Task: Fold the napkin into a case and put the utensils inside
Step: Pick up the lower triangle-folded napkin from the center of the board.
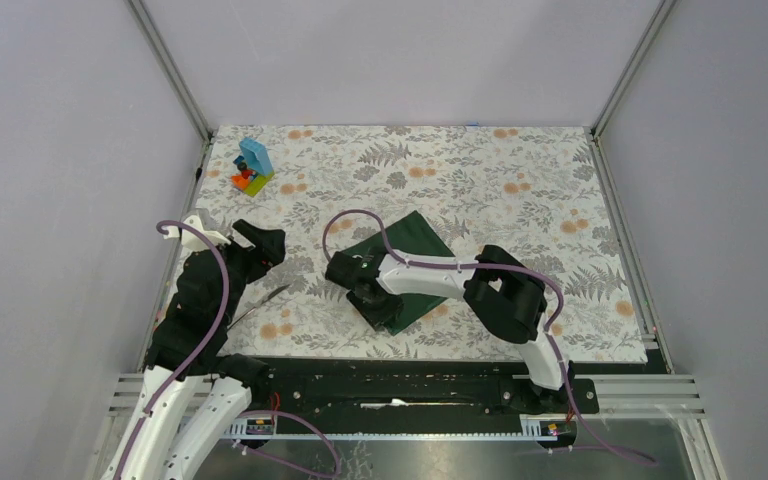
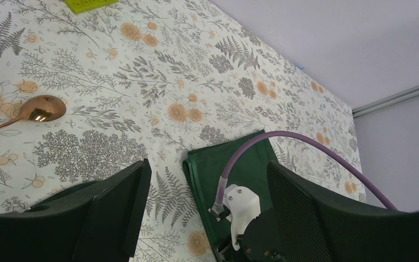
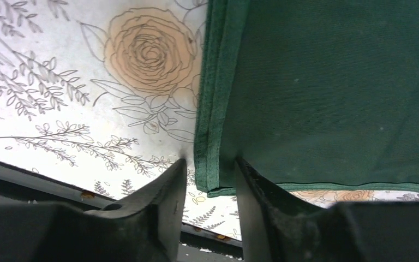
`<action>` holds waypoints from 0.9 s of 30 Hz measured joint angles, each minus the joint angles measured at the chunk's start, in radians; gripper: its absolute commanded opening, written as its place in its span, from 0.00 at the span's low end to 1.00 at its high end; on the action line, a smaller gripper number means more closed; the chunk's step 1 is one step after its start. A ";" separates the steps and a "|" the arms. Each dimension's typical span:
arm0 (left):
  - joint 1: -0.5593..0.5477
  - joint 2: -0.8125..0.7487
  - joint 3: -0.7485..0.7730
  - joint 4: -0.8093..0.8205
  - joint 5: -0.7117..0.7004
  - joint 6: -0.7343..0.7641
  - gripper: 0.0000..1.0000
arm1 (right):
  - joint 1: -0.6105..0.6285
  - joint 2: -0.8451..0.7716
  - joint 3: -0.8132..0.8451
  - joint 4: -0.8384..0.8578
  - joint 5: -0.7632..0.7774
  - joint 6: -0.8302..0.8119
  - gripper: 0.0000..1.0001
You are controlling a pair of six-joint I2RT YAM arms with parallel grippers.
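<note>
Dark green cloth: the napkin (image 1: 415, 250) is seen lying flat and folded on the floral-covered counter (image 1: 530, 180), set on a diagonal. In the overhead view its near-left end is hidden under the right gripper (image 1: 378, 303) and that arm's forearm. From the right wrist, layered hemmed edges of the napkin (image 3: 333, 93) are seen stacked at a corner. The hem is straddled by the right gripper (image 3: 210, 172), its fingers drawn narrow, one on each side. The cloth is not yet pinched.

Left of the napkin, the left gripper (image 1: 265, 243) is held above the counter with fingers (image 2: 120, 202) spread wide and nothing between them. In its wrist view the napkin (image 2: 240, 164) is partly covered by the right arm's white link and purple cable (image 2: 305, 143).

Utensils: one copper-toned spoon (image 2: 41, 109) is noted left of the napkin, well apart from it. Its handle is cut off by the frame edge. In the overhead view only a thin sliver (image 1: 260, 303) is made out there, partly under the left arm, and the number of pieces cannot be told.

A toy block stack (image 1: 252, 168) is recorded beyond and left of the napkin. In the left wrist view only its lime-green edge (image 2: 87, 4) shows.
</note>
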 measured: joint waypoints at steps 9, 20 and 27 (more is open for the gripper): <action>0.000 0.004 0.000 -0.023 0.016 -0.003 0.83 | 0.007 -0.068 -0.105 0.110 0.027 -0.032 0.13; 0.000 0.102 -0.038 -0.001 0.118 -0.097 0.98 | -0.048 -0.152 -0.218 0.230 -0.082 -0.079 0.00; 0.001 0.335 -0.179 0.076 0.237 -0.296 0.99 | -0.155 -0.242 -0.349 0.370 -0.314 -0.061 0.00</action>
